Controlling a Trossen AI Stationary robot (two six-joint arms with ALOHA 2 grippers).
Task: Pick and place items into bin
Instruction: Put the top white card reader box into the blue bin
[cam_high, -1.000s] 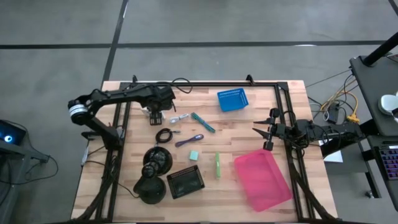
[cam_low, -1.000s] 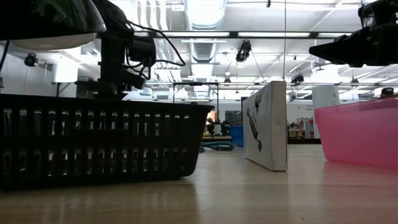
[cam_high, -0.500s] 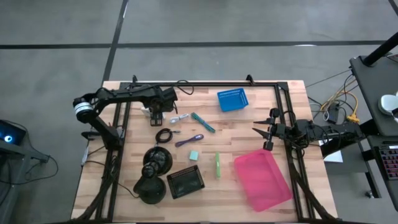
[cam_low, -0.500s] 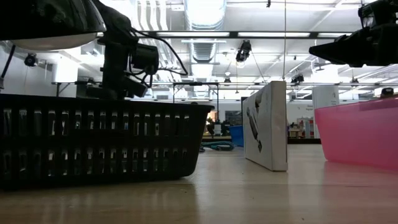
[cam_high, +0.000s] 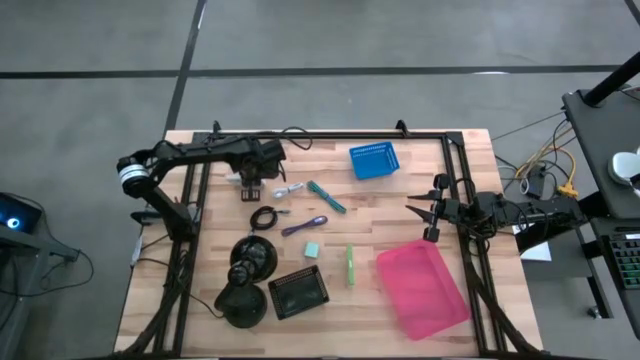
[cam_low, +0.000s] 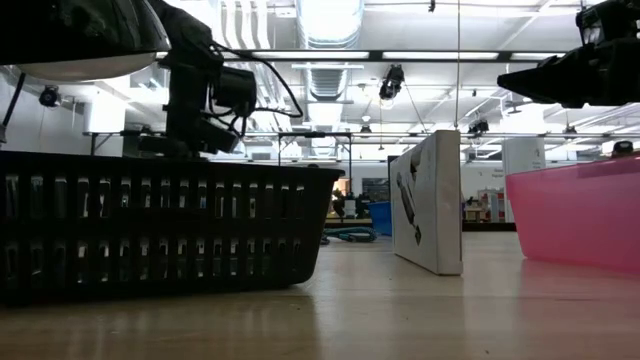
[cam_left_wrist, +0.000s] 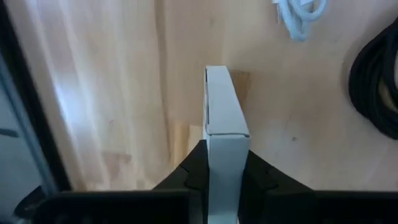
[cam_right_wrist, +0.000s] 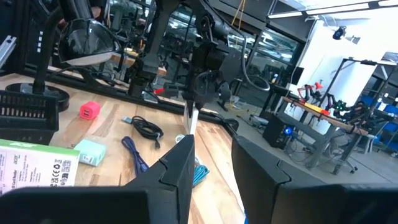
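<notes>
Tabletop (cam_high: 400, 210): pale wood planks, black frame rails along the edges; grey floor around it.
White packet (cam_left_wrist: 224, 124): thin flat white box, seen edge-on in the left wrist view, standing on its narrow edge near the far-left part of the tabletop.
Left claw (cam_high: 252, 186): clenched on the white packet, one dark finger pressed to each flat face; packet sticks out ahead of the fingertips.
Coiled black cable (cam_high: 264, 217): small black loop just nearer than the left claw, apart from it.
Bundled teal cable: lying diagonal, right of the left claw, beside a small white oddment (cam_high: 287, 189).
Bundled purple cable: lying right of the black cable.
Pale teal cube (cam_high: 312, 249): mid tabletop, near the thin green-edged box standing on edge.
Pink bin (cam_high: 422, 288): near-right part of the tabletop, tilted diagonally, well apart from the left claw.
Right claw (cam_high: 428, 213): at the right rail, fingers parted, gripping nothing.
</notes>
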